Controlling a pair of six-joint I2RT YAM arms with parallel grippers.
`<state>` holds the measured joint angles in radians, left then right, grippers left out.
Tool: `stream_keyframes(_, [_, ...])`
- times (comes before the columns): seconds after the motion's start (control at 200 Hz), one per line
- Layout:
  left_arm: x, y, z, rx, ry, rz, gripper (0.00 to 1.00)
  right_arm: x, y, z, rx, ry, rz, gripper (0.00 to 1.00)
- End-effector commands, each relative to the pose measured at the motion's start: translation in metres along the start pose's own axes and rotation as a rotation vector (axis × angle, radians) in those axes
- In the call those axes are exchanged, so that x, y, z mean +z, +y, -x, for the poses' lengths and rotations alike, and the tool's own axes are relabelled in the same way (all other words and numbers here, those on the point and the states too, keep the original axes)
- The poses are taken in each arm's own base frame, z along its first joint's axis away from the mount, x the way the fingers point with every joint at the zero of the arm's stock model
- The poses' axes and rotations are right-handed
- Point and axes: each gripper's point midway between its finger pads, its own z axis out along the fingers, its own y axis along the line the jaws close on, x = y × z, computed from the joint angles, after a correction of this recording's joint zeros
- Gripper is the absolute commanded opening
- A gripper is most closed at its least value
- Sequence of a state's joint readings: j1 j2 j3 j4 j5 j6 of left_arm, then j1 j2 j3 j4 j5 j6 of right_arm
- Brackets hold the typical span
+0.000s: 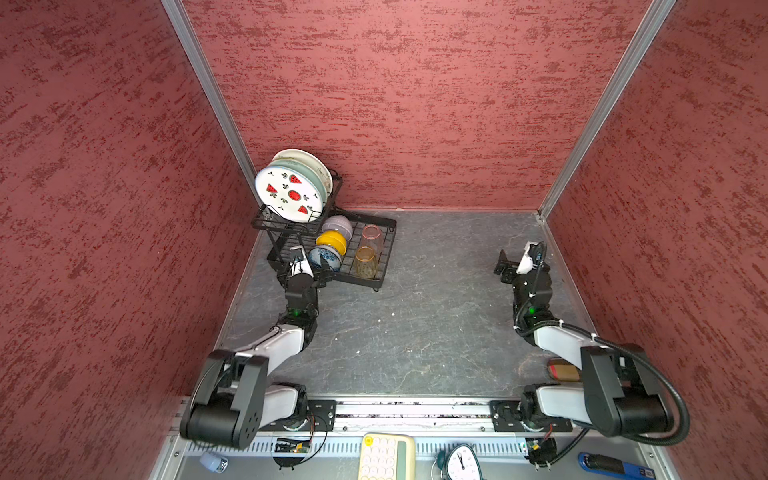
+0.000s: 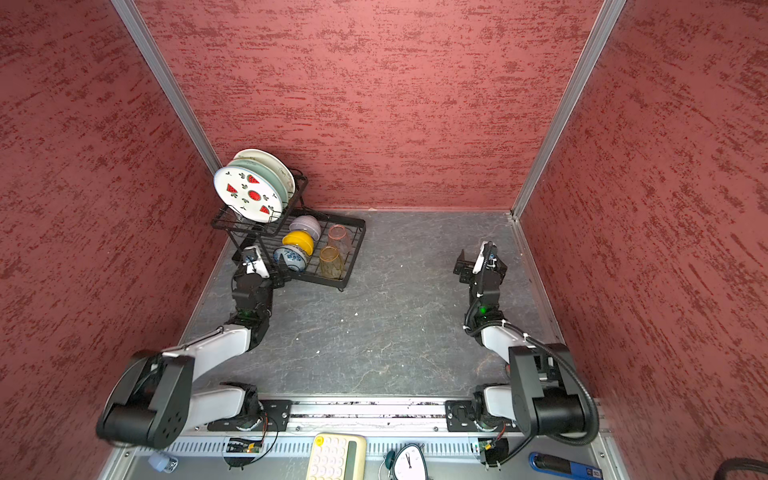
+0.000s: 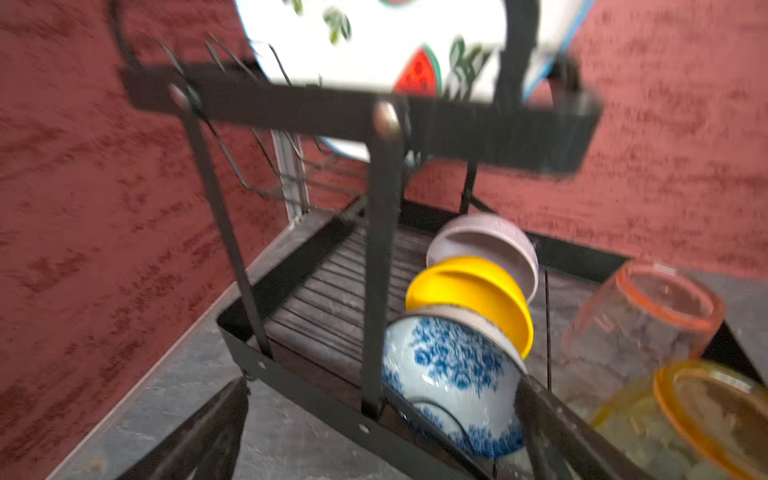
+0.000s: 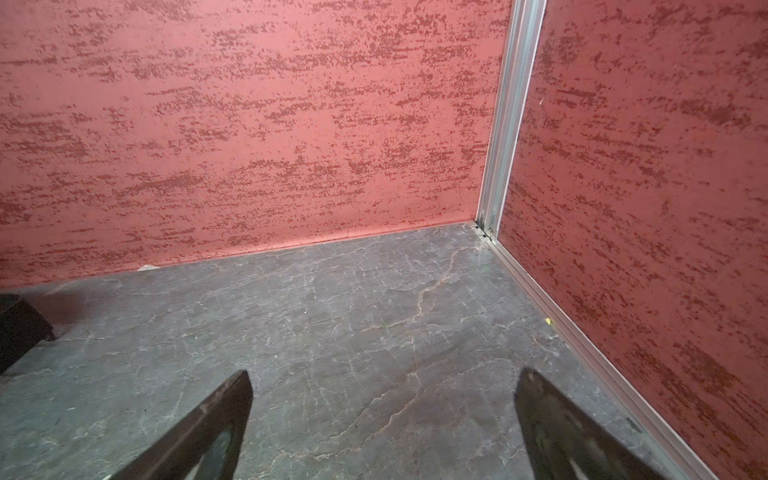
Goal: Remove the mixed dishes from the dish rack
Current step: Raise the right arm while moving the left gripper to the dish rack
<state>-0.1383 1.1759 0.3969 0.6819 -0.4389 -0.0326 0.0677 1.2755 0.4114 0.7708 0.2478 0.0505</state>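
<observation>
The black wire dish rack (image 1: pixel 388 249) (image 2: pixel 358 245) stands in the far left corner. Its raised basket holds three plates on edge, with the watermelon-print plate (image 1: pixel 289 193) (image 3: pixel 374 41) in front. On the lower tray lie a lavender bowl (image 1: pixel 337 226), a yellow bowl (image 1: pixel 331 241) (image 3: pixel 469 291) and a blue-white bowl (image 1: pixel 326 257) (image 3: pixel 449 374). Beside them are a pink tumbler (image 1: pixel 371 237) and an amber tumbler (image 1: pixel 365 262). My left gripper (image 1: pixel 309 275) (image 3: pixel 382 397) is open at the tray's near end. One finger is beside the blue-white bowl and the other is outside the rim. My right gripper (image 1: pixel 505 266) (image 4: pixel 382 390) hangs open and empty over the bare table.
Red textured walls with aluminium posts close in the grey table (image 1: pixel 415 324) on three sides. A brown object (image 1: pixel 563 370) lies under the right arm. A calculator (image 1: pixel 386 457) and a clock (image 1: pixel 461 461) sit in front of the rail.
</observation>
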Motion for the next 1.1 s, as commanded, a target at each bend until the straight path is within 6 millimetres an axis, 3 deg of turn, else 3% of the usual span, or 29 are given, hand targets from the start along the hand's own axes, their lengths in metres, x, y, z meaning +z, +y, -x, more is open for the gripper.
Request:
stream_keyframes(0.0, [-0.013, 0.016, 0.001, -0.05, 0.066, 0.099, 0.99, -0.009, 0.01, 0.002, 0.016, 0.035, 0.031, 0.99])
stream_keyframes(0.205, [-0.046, 0.023, -0.016, -0.165, 0.276, 0.219, 1.0, -0.02, 0.025, 0.003, 0.094, 0.132, 0.077, 0.99])
stream_keyframes(0.316, [-0.07, 0.023, -0.031, -0.209, 0.418, 0.294, 1.0, -0.024, 0.01, 0.005, 0.167, 0.205, -0.038, 0.99])
stream_keyframes(0.511, [-0.088, -0.009, -0.06, -0.265, 0.639, 0.255, 0.96, -0.035, 0.031, 0.002, 0.212, 0.358, 0.053, 0.99])
stream_keyframes(0.696, [-0.09, -0.031, -0.073, -0.388, 0.712, 0.231, 0.91, -0.052, 0.059, 0.005, 0.197, 0.447, 0.217, 0.99])
stream_keyframes(0.817, [-0.087, -0.045, -0.084, -0.458, 0.756, 0.232, 0.86, -0.059, 0.063, -0.003, 0.179, 0.52, 0.241, 0.99])
stream_keyframes(1.097, [-0.059, -0.078, -0.094, -0.562, 0.778, 0.237, 0.86, -0.072, 0.078, -0.014, 0.222, 0.577, 0.322, 0.99])
